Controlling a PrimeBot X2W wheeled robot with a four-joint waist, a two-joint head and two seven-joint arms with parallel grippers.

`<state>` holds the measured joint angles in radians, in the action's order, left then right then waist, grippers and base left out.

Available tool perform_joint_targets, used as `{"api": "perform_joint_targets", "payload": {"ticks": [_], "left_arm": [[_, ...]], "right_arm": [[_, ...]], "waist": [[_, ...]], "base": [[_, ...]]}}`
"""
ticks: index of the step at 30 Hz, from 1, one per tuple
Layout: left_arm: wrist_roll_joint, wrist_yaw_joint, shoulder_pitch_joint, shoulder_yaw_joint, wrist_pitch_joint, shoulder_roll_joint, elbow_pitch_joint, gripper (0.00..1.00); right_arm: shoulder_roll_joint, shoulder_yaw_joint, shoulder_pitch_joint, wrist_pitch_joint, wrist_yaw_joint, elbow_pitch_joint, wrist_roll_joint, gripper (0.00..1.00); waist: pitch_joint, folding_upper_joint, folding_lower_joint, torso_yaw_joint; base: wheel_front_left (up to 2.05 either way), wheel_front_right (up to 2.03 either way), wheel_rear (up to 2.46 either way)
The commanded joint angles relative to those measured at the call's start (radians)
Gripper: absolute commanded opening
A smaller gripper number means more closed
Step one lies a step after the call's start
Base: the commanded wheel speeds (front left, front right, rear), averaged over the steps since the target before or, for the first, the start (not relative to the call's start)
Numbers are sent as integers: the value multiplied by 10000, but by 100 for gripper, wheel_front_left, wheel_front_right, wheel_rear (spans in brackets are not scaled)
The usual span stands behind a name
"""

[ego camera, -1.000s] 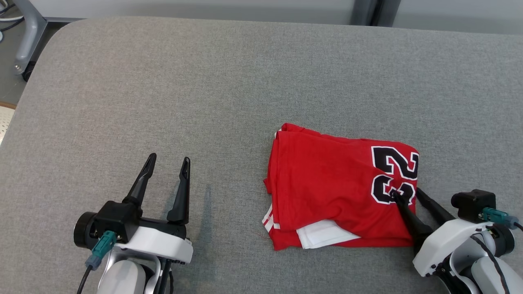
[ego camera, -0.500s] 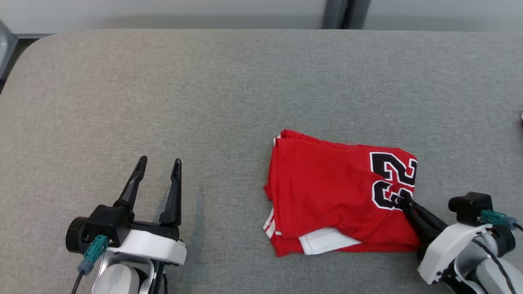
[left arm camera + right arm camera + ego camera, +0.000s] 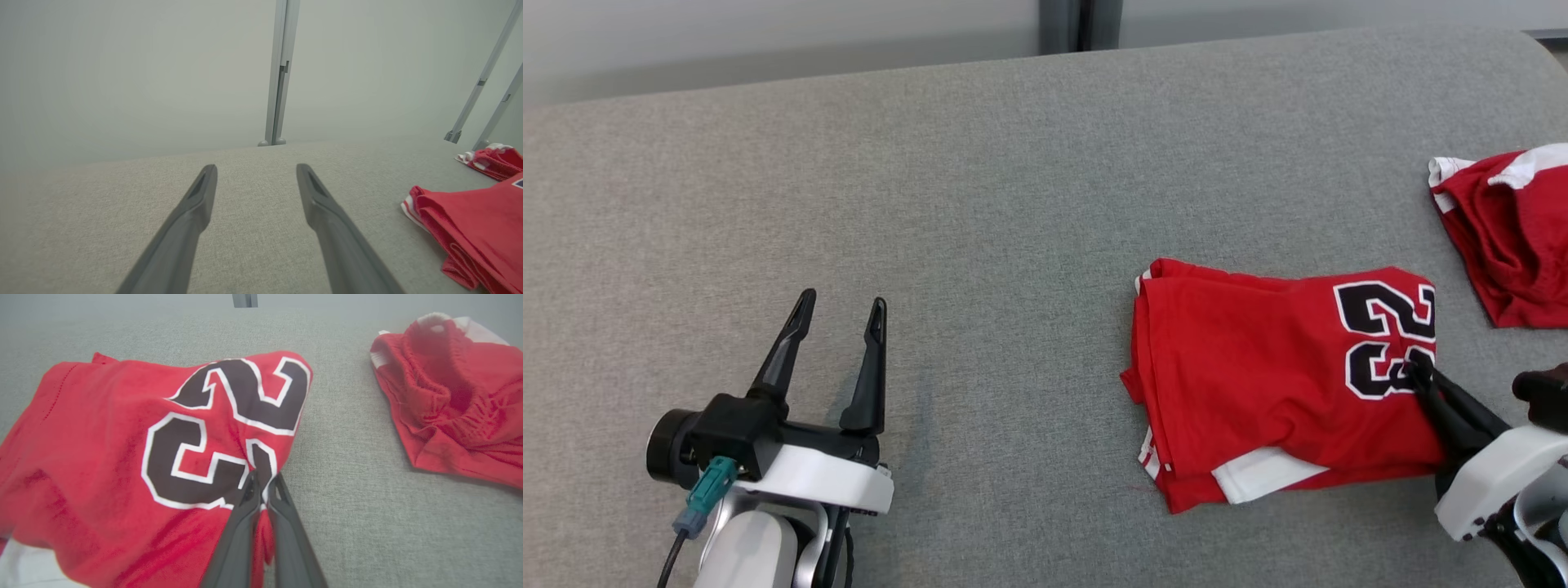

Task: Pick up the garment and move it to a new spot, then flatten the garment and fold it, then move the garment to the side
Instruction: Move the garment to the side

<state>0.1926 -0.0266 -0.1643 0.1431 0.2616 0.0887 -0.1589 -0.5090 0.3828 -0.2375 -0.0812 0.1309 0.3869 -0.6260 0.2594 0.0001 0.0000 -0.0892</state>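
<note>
The garment [image 3: 1258, 367] is a folded red jersey with a black number and white trim, lying on the grey padded table [image 3: 980, 204]. My right gripper [image 3: 1419, 372] is shut on its right edge, pinching cloth by the number; the right wrist view shows the garment [image 3: 122, 449] and the fingers of the right gripper [image 3: 263, 482] pressed together on the fabric. My left gripper [image 3: 841, 306] stands open over bare table at the lower left, nothing between its fingers. In the left wrist view the left gripper [image 3: 255, 173] is spread wide, the garment [image 3: 470, 228] off to its right.
A second red garment with white trim [image 3: 1515, 229] lies crumpled at the table's right edge, also seen as a red heap [image 3: 449, 396] close to the right of the held jersey. Grey frame posts [image 3: 280, 73] rise behind the table.
My right gripper has shut on the jersey's right edge. The head camera has swung right, bringing the second red garment into view. The left gripper stayed open.
</note>
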Motion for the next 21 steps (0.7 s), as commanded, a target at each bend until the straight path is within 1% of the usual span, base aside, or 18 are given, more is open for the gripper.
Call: {"api": "perform_joint_targets", "payload": {"ticks": [1,4,9,15,16,21], "left_arm": [[-57,-35,-215,-27,38,105,64,100],[-104,-73,-480,93,33,119,147,100],[-288,-182,-1158,318,12,162,263,100],[-458,-235,-1829,500,21,207,448,100],[-514,-255,-1980,526,21,262,474,100],[-656,-338,-2272,629,-93,543,612,100]], "right_arm": [[-71,-80,-210,-106,-1,-82,-27,0],[-187,-193,-553,-173,-1,-141,-20,0],[-442,-669,-1438,-419,-1,-145,-21,0],[-1153,-1723,-2139,-863,-1,291,-213,0],[-1372,-2084,-2287,-1066,-1,463,-307,0],[-1924,-2815,-2651,-1422,-1,1055,-424,0]], "waist": [[182,-1,0,-168],[492,-1,0,-264],[1233,-1,0,-289],[1977,-1,0,-311],[2151,-1,0,-394],[2636,-1,0,-477]], "base": [[0,0,0],[0,0,0],[0,0,0],[0,0,0],[0,0,0],[0,0,0]]}}
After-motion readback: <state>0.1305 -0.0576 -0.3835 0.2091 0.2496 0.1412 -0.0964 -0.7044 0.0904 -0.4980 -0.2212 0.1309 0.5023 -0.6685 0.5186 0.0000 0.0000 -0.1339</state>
